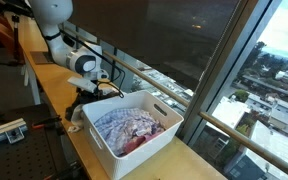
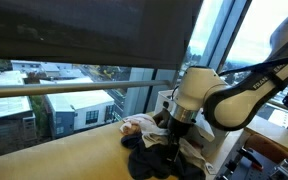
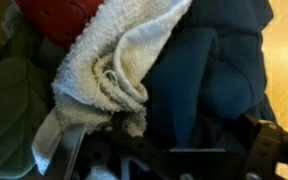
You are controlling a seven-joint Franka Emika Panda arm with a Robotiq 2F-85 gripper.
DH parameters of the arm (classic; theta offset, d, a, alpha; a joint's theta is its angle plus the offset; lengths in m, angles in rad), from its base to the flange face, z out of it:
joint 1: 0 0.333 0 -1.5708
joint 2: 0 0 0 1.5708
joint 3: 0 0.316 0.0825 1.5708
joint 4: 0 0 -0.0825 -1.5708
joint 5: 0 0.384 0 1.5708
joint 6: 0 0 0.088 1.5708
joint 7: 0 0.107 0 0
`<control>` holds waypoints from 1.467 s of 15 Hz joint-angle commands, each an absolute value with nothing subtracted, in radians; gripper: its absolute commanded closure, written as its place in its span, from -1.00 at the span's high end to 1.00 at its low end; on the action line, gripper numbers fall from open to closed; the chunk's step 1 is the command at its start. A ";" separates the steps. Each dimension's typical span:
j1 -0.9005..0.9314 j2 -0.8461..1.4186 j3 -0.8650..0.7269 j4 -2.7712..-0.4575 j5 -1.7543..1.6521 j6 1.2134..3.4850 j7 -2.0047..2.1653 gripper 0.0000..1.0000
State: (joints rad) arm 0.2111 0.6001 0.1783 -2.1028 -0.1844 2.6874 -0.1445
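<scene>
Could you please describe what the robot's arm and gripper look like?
The arm is white, built of rounded segments with dark bands at the joints. A thin black cable seems to run along it. The gripper is black and blocky; no markings are legible.

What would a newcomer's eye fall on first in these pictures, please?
Most likely the white basket heaped with crumpled laundry, on the wooden counter by the big window. Next, the open claw pressed into a loose pile of clothes, where the wrist view shows a cream towel beside a dark blue garment.
</scene>
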 commanded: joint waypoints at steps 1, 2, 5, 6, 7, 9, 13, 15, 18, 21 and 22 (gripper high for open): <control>0.201 0.637 0.188 -2.096 -0.163 2.692 -0.157 1.00; 0.202 0.640 0.189 -2.102 -0.163 2.694 -0.155 0.50; 0.203 0.618 0.201 -2.139 -0.159 2.697 -0.154 0.17; 0.203 0.608 0.206 -2.150 -0.156 2.696 -0.153 0.03; 0.204 0.592 0.213 -2.165 -0.153 2.694 -0.151 -0.13; 0.204 0.550 0.229 -2.196 -0.140 2.686 -0.148 -0.39; 0.195 0.426 0.263 -2.258 -0.101 2.662 -0.153 -0.96; 0.194 0.359 0.269 -2.279 -0.084 2.647 -0.155 -0.90; 0.193 0.253 0.270 -2.288 -0.064 2.603 -0.162 -0.90; 0.194 0.148 0.259 -2.271 -0.050 2.536 -0.169 -0.90; 0.193 0.116 0.255 -2.263 -0.047 2.512 -0.173 -0.90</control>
